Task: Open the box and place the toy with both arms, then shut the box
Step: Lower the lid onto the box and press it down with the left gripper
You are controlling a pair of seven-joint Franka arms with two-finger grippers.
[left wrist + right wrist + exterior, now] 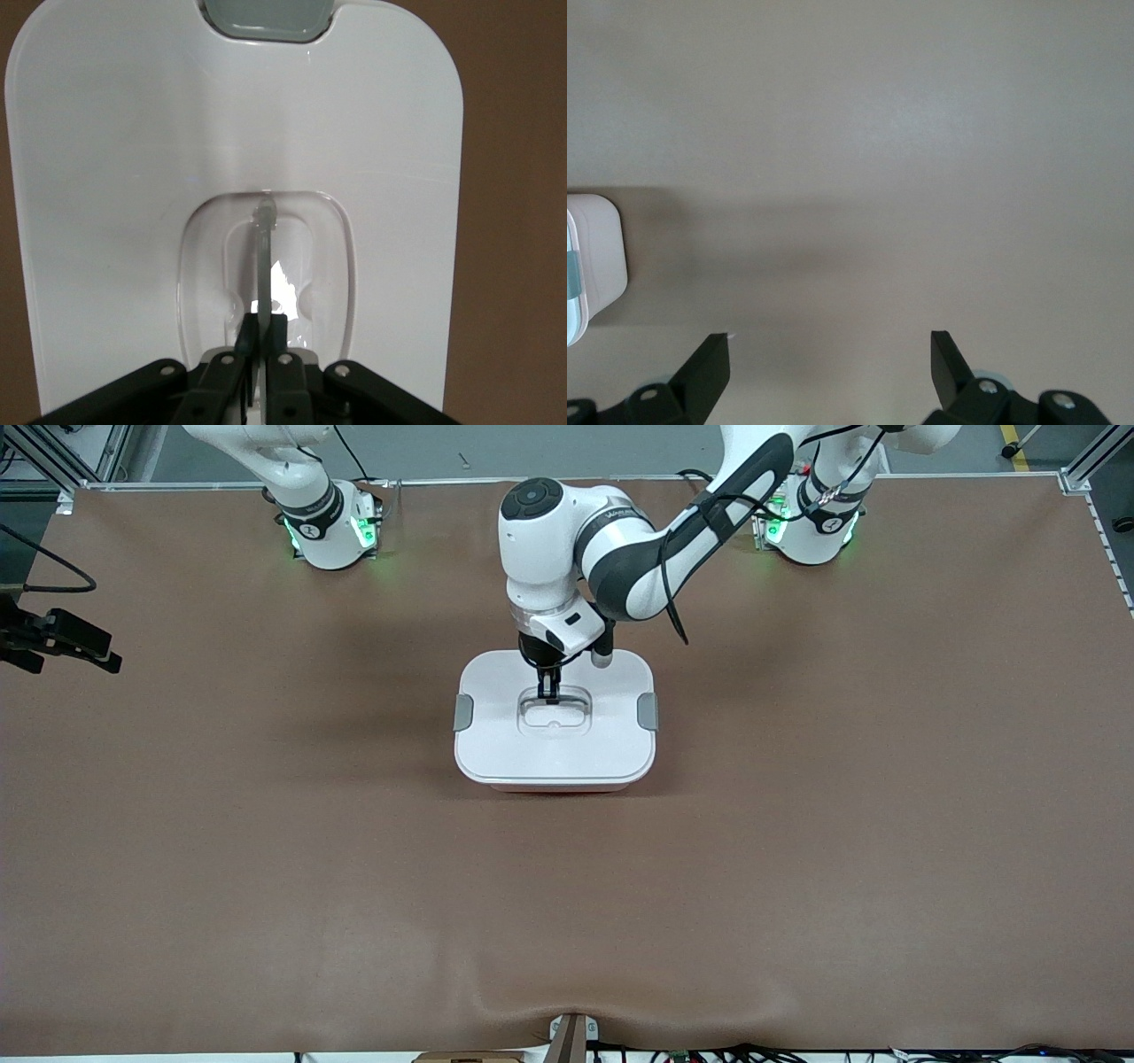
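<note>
You have one box on the brown table, two arms, and no toy showing in any view. The box sits about midway between the two ends of the table, somewhat closer to the robots' bases than to the front camera. It is a rounded rectangle with a white lid, one grey clip on the side toward the right arm and a second grey clip on the side toward the left arm, a sunken clear handle in the middle of the top, and a thin pale pink base just visible under the lid's nearer edge. The lid is on. Your left gripper is down in the handle recess, its fingers clenched tight on the thin clear handle bar. Your right gripper waits above bare table with its fingers spread wide and nothing between them; a corner of the box shows at the edge of its wrist view.
</note>
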